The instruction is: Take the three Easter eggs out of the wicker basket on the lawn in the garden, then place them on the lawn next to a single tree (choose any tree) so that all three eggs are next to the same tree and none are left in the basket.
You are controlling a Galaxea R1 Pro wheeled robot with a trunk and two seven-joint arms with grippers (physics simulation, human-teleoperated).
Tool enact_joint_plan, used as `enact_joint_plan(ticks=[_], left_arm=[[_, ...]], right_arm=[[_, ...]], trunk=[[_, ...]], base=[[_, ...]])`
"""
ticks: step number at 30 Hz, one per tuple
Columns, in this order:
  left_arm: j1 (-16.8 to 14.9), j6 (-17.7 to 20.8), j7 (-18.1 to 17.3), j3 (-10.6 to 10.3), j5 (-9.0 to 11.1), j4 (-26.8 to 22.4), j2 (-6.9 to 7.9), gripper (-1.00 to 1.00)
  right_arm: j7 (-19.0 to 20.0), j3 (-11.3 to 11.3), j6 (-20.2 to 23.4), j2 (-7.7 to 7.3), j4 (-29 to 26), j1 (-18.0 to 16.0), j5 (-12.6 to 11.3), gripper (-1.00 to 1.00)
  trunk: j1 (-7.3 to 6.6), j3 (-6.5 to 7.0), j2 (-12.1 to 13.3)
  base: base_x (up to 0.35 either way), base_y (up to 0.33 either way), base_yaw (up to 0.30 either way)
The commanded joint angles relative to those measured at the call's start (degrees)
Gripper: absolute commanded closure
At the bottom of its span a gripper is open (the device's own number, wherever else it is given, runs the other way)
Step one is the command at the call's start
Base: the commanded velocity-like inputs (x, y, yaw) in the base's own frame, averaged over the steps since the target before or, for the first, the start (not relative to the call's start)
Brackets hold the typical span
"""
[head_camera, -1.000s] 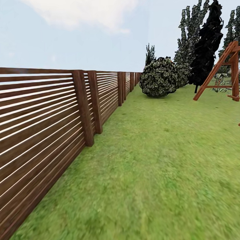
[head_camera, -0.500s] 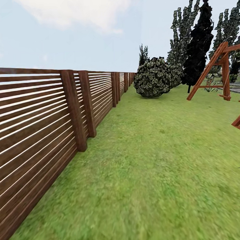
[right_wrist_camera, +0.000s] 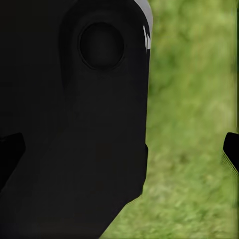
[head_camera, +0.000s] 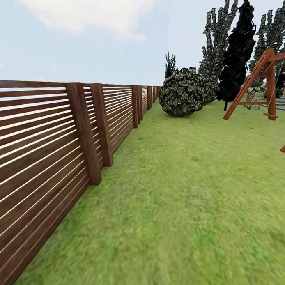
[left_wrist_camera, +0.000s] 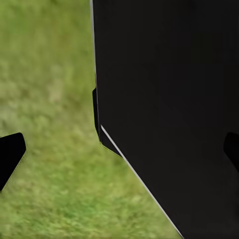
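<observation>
Left wrist view gives me the left gripper (left_wrist_camera: 119, 149) with one dark fingertip (left_wrist_camera: 10, 154) at the left edge of the frame and the other at the right edge, so the fingers are spread wide with nothing between them but a black part of the robot's own body (left_wrist_camera: 169, 99) and grass. On the right wrist view the right gripper (right_wrist_camera: 119, 149) reads the same way: fingertips (right_wrist_camera: 231, 152) at opposite edges of the frame, wide apart, holding nothing, with a black body panel (right_wrist_camera: 74, 124) on the left of the frame and lawn on the right.

Moving outward to the head view, I see the lawn (head_camera: 194, 206) across the lower and middle frame, the slatted fence (head_camera: 44, 150) running along the left side toward the centre, a round bush (head_camera: 182, 92) in the upper middle, a black tree (head_camera: 237, 53) and grey-green trees (head_camera: 215, 37) at upper right, and a wooden frame (head_camera: 261, 83) at the right edge.

I cannot spot the wicker basket or the eggs in these frames, so I judge the step in hand to be driving and searching. To do it well, I would turn slowly away from the fence toward the open grass on the right, keep both arms tucked, and stop once the basket comes into frame.
</observation>
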Motion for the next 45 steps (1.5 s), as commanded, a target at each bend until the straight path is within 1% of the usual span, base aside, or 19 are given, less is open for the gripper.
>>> enact_joint_plan(ticks=[1,5,12,38,45], left_arm=[[0.0,0.0,0.0,0.0,0.0,-0.1,0.0,-1.0],[0.0,0.0,0.0,0.0,0.0,-0.1,0.02,-1.0],[0.0,0.0,0.0,0.0,0.0,-0.1,0.01,-1.0],[0.0,0.0,0.0,0.0,0.0,-0.1,-0.02,-1.0],[0.0,0.0,0.0,0.0,0.0,-0.1,0.0,-1.0]], right_arm=[[0.0,0.0,0.0,0.0,0.1,-0.1,0.0,-1.0],[0.0,0.0,0.0,0.0,0.1,-0.1,0.0,-1.0],[0.0,0.0,-0.1,0.0,0.1,-0.1,0.0,-1.0],[0.0,0.0,0.0,0.0,0.1,-0.1,0.0,-1.0],[0.0,0.0,0.0,0.0,0.1,-0.1,0.0,-1.0]], trunk=[[0.03,-0.04,0.0],[0.03,-0.04,0.0],[0.03,-0.04,0.0],[0.03,-0.04,0.0],[0.03,-0.04,0.0]], base=[[0.333,0.0,0.0],[0.333,0.0,-0.017],[0.333,0.0,-0.156],[0.333,0.0,-0.005],[0.333,0.0,-0.164]])
